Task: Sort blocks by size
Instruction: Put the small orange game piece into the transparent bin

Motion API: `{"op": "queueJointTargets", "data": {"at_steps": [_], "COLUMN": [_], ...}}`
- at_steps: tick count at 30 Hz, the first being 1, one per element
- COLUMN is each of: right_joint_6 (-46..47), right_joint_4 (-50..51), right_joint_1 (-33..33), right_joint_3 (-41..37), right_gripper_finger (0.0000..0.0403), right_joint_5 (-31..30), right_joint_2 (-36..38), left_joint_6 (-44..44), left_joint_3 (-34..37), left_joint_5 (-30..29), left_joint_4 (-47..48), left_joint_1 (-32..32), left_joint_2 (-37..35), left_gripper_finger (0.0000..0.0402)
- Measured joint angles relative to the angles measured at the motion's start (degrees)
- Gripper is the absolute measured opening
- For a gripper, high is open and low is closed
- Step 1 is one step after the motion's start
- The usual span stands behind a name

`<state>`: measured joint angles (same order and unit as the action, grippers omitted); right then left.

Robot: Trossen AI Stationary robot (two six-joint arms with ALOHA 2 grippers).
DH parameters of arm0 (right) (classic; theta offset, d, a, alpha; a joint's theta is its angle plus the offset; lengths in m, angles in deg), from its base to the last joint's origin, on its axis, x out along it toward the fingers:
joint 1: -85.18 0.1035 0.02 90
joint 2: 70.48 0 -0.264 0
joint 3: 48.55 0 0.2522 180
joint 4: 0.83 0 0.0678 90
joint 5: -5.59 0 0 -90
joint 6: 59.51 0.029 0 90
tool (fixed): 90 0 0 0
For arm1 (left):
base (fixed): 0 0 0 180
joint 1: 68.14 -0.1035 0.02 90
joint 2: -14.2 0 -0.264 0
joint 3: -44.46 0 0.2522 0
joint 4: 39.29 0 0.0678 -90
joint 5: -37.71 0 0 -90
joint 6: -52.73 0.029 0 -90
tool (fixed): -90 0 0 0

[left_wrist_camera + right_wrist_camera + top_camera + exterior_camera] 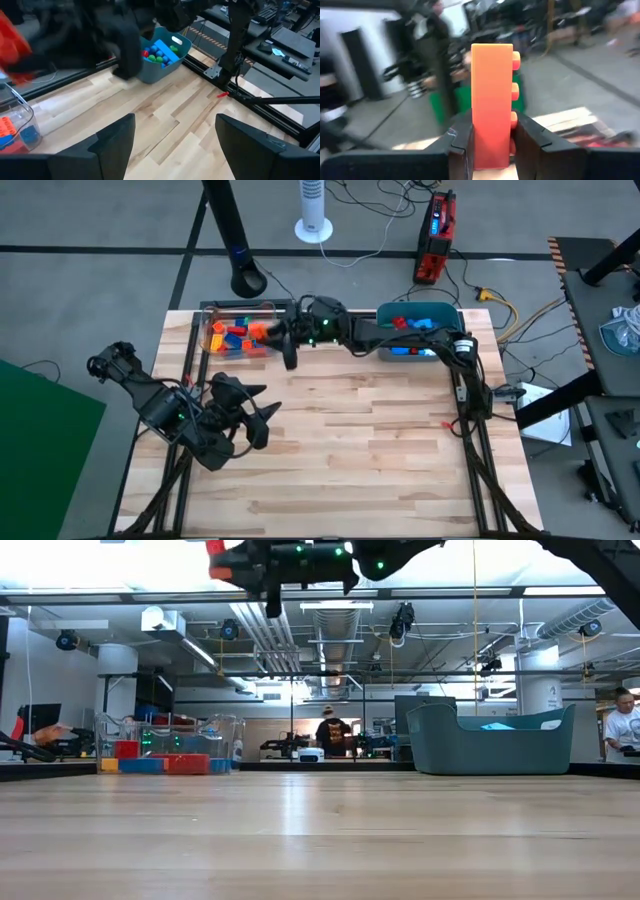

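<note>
My right gripper (272,332) reaches across the table's far side and is shut on a long orange block (492,95). It holds the block high over the clear box (237,336) at the far left, which contains red, orange, blue and yellow blocks (232,337). The teal tub (420,315) at the far right holds blue, red and green blocks (159,52). My left gripper (262,408) hovers open over the table's near left part, with nothing between its fingers (114,142). My right gripper pinches the orange block's end (492,145) between its two fingers, one on the studded side and one on the opposite face. The fingers point level toward the table's left. The block sticks out beyond the fingertips, lifted clear above the clear box.
Bare wooden tabletop (360,440) spreads across the middle and near side. A black metal frame (465,420) runs along the table's right edge. A black post base (248,280) stands behind the clear box. People stand in the room behind (328,730).
</note>
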<state>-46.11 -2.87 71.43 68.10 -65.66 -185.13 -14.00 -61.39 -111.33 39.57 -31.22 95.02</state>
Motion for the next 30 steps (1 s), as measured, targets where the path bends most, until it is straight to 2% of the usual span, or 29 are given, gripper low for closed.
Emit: {"op": "queueJointTargets", "data": {"at_steps": [3, 7, 11, 13, 18, 21, 23, 25, 30], "right_joint_6": [-2.8, -8.8, -11.9, -10.8, -0.3, 2.6, 2.9, 2.1, -2.9], "right_joint_4": [7.5, 16.8, 14.3, 10.2, 4.2, 5.8, 7.2, 8.9, 11.3], "right_joint_1": [2.1, 3.5, 1.6, -0.3, -3.6, -3.3, -2.4, -1.5, -1.4], "right_joint_3": [0.0, -0.1, -0.1, -0.1, 0.0, 0.0, 0.0, 0.0, 0.0], "right_gripper_finger": [0.0083, 0.0083, 0.0083, 0.0083, 0.0083, 0.0083, 0.0083, 0.0083, 0.0083], "right_joint_5": [-0.3, -7.7, -11.0, -8.1, 6.1, 10.4, 10.9, 7.5, -8.4], "right_joint_2": [0.0, 0.0, 0.0, 0.0, 0.0, -0.1, -0.1, -0.1, -1.2], "left_joint_6": [0.2, 0.2, 0.1, 0.2, 2.4, 3.8, 5.1, 6.6, 7.7], "left_joint_3": [0.0, 0.0, 0.0, 0.0, -3.1, -6.8, -9.6, -12.2, -17.1], "left_joint_5": [0.0, 0.1, 1.7, 1.7, 1.6, 1.5, 1.5, 1.5, 1.5], "left_joint_4": [0.0, 0.0, 0.0, 0.1, 1.7, 4.6, 6.7, 9.4, 16.7], "left_joint_1": [0.0, 0.0, 0.0, 0.0, 0.1, 0.1, 0.1, 0.2, 0.2], "left_joint_2": [0.3, 1.2, 1.5, 1.5, 1.3, 1.3, 1.3, 1.2, 1.2], "left_gripper_finger": [0.0262, 0.0262, 0.0262, 0.0262, 0.0262, 0.0262, 0.0262, 0.0262, 0.0262]}}
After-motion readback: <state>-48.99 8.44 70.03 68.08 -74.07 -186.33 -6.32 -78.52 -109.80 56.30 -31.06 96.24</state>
